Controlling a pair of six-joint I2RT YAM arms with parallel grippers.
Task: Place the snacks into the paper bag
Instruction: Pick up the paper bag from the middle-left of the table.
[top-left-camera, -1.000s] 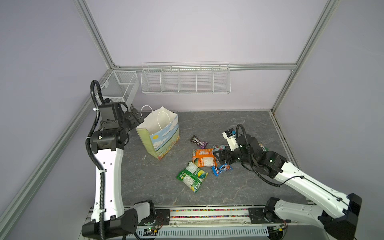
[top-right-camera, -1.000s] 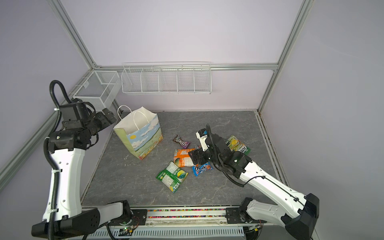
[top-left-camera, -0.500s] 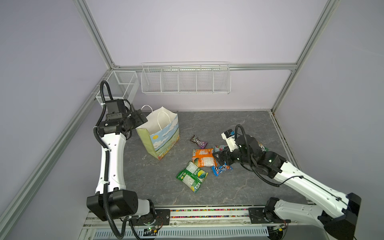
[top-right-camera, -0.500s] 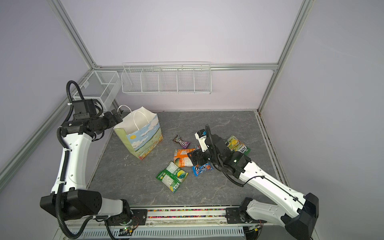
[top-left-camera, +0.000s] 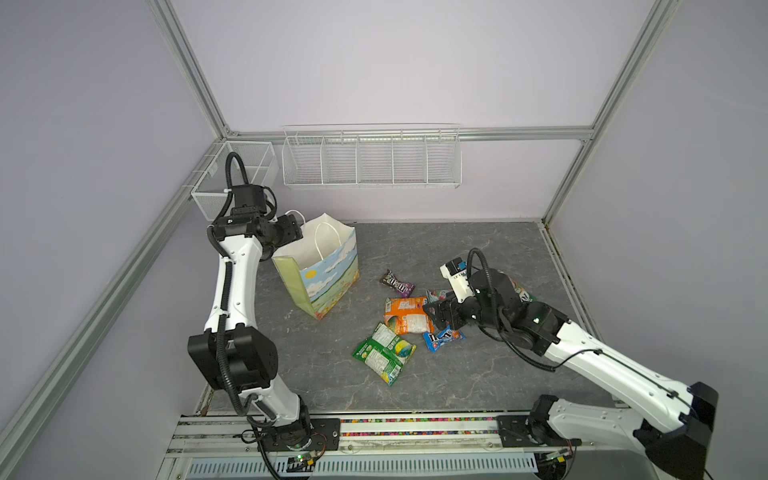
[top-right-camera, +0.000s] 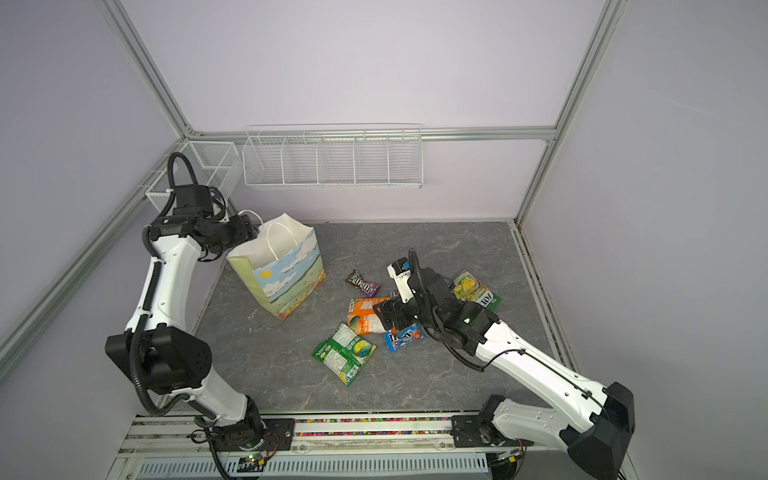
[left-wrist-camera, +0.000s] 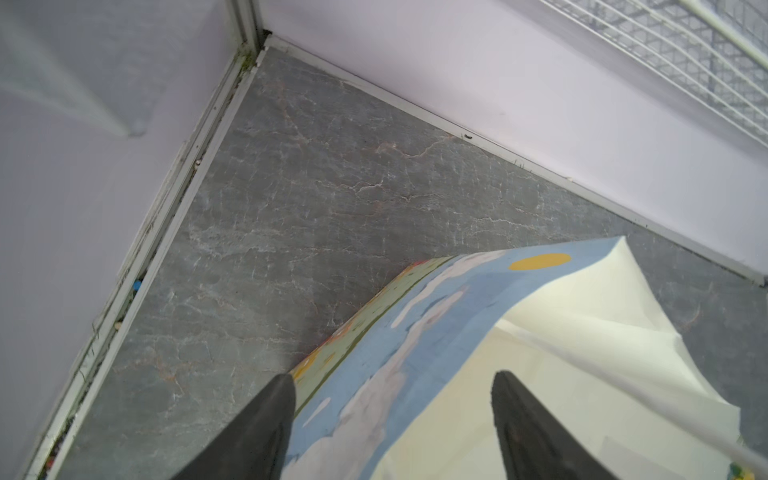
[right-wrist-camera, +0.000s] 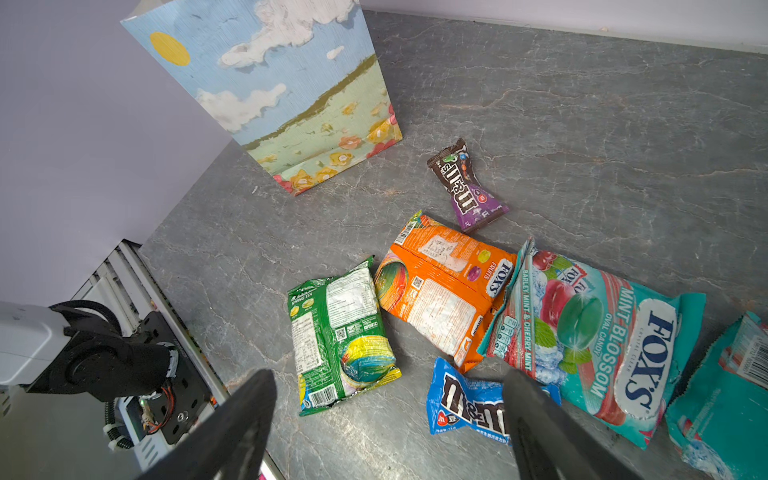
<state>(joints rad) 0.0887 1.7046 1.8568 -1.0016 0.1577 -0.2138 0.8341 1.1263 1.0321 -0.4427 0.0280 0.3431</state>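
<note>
The paper bag (top-left-camera: 328, 274) (top-right-camera: 291, 282) stands upright at the back left, mouth open. My left gripper (top-left-camera: 297, 233) (top-right-camera: 252, 231) (left-wrist-camera: 392, 399) is open at its back rim, and the bag's printed wall (left-wrist-camera: 415, 332) passes between the two fingers. Right of the bag the snacks lie on the floor: a brown-purple M&M's pack (top-left-camera: 397, 283) (right-wrist-camera: 465, 187), an orange pouch (top-left-camera: 405, 315) (right-wrist-camera: 444, 286), a green pouch (top-left-camera: 384, 353) (right-wrist-camera: 340, 336), a blue M&M's pack (top-left-camera: 442, 338) (right-wrist-camera: 465, 399), a teal-red FOX'S pouch (right-wrist-camera: 590, 332) and a teal-yellow pouch (top-right-camera: 473, 289). My right gripper (top-left-camera: 432, 316) (right-wrist-camera: 388, 386) hovers open and empty over them.
A long white wire basket (top-left-camera: 370, 158) hangs on the back wall and a smaller one (top-left-camera: 232, 174) on the left wall, just behind my left arm. Walls close in the grey floor on three sides. The arms' mounting rail (top-left-camera: 374, 428) runs along the front.
My left arm has swung toward the bag, bringing its gripper onto the back rim, and its jaws have narrowed. The right arm and the snacks have hardly moved.
</note>
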